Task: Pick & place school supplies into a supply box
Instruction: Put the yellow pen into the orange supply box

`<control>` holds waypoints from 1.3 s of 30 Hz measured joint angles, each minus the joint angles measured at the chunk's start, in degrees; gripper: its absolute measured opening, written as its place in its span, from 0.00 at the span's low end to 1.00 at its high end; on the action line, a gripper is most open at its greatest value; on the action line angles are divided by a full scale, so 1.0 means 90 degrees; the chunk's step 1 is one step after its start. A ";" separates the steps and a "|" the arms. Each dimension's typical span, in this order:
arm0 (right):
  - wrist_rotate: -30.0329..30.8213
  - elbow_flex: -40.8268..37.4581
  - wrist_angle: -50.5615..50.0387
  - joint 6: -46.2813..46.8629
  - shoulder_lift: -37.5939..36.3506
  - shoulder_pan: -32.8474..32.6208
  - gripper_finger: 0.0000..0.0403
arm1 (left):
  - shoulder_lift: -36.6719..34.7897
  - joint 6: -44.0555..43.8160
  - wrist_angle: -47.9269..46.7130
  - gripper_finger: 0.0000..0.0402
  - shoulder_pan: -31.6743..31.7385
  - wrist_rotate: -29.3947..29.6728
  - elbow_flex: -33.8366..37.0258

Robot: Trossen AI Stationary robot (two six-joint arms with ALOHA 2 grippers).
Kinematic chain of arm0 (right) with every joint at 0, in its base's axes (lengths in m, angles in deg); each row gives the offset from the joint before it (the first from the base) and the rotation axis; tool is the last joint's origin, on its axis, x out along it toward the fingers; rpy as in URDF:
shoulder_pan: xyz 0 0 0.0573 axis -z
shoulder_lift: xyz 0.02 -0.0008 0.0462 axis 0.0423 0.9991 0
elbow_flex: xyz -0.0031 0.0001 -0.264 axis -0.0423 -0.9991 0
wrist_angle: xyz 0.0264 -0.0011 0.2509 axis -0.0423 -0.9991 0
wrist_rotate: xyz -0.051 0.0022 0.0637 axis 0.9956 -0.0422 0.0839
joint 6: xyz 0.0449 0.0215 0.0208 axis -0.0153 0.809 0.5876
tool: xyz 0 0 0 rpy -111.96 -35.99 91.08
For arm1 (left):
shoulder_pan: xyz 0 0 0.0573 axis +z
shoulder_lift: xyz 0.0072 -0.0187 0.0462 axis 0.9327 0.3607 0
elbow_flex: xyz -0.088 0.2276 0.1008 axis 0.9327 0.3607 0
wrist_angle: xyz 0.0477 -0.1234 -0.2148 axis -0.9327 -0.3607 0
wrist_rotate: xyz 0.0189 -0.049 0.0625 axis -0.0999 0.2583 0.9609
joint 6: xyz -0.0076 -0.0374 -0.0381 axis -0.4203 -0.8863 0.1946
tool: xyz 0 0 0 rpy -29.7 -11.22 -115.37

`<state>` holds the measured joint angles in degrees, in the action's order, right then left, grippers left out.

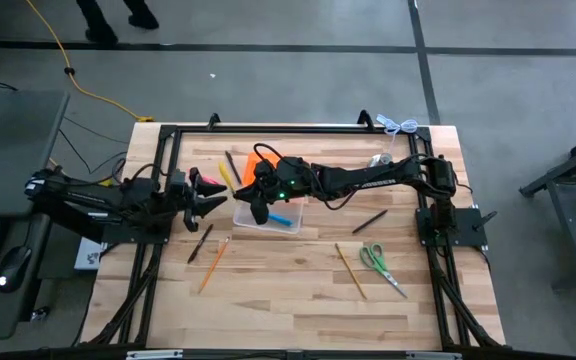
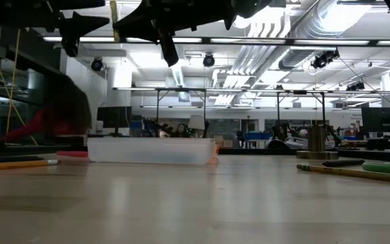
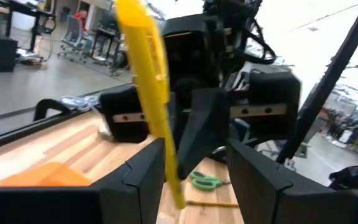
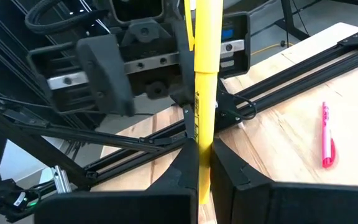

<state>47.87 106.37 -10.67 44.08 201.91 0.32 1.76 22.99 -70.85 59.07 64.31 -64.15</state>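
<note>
My right jaws (image 4: pixel 202 163) were clamped on a yellow pen (image 4: pixel 204 74), which stood up between the two fingers. My left jaws (image 3: pixel 194 165) stood spread, the same pen (blurred in the left wrist view) lying against one finger (image 3: pixel 138 171) with a clear gap to the other, so nothing was pinched there. Seen from above, the two met nose to nose over the middle of the surface (image 1: pixel 298 290), the right jaws (image 1: pixel 258 205) just above the supply box (image 1: pixel 268 215) and the left (image 1: pixel 208 200) at its 9 o'clock. The box lay flat with its orange lid (image 1: pixel 260 160) at 12 o'clock. A pink pen (image 1: pixel 205 182) lay at 10 o'clock. A black pen and a pencil lay at 7 o'clock, and the green scissors (image 1: pixel 378 265) with another pencil (image 1: pixel 349 270) well apart at 4 o'clock.
</note>
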 joint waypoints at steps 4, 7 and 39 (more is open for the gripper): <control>0.0000 0.0000 0.0029 0.0000 0.0000 -0.0006 0.00 | -0.0246 0.0000 -0.0452 0.50 0.0001 0.0292 0.0000; 0.0005 0.0000 0.0082 0.0000 0.0000 -0.0032 0.00 | -0.0250 0.0000 -0.0474 0.50 0.0002 0.0499 0.0002; 0.0108 0.0000 0.0197 -0.0005 0.0000 -0.0108 0.00 | 0.0899 -0.0170 0.1064 0.50 0.0002 0.0792 0.0005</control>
<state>48.84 106.37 -8.90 44.04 201.91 -0.65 9.85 21.46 -61.27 59.10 71.44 -64.10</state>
